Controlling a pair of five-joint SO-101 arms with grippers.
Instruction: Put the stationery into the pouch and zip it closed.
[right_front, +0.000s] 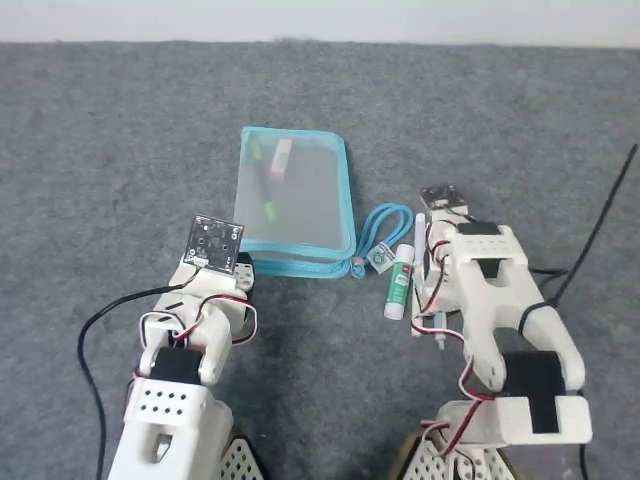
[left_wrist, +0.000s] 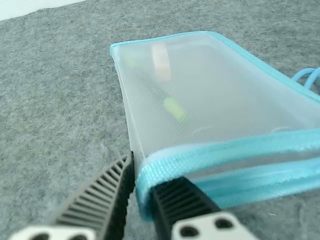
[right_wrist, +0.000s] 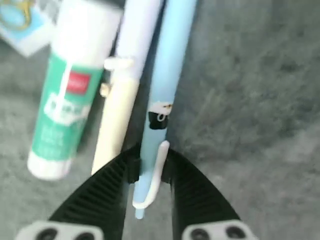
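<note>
Two tools are holding at once. The right tool (right_wrist: 150, 160) is clamping narrow on the blue pen (right_wrist: 167, 65), its fingers pinching the barrel just by the clip. The pen is running straight ahead of the tool, its long axis in line with the fingers. Just beside it, toward the other arm, a pale pen (right_wrist: 122, 85) is lying almost parallel. Past that, the glue stick (right_wrist: 70, 95) is lying much the same way on the grey surface (right_wrist: 260, 90).

The left tool (left_wrist: 143, 172) is gripping the nearest corner of the pouch (left_wrist: 210, 90), fingers nearly together on its teal zip edge (left_wrist: 225, 150), with the pouch stretching away ahead of it.

From the right tool the pouch is lying across and slightly ahead, beyond the glue stick and the teal strap (right_front: 390, 210). I am judging that the pen needs carrying sideways toward the left arm and turning to meet the zip edge.

I am not making out how far that mouth is gaping. The items inside are showing as blurs through the pouch wall, and the pen's far end is being cut off.
</note>
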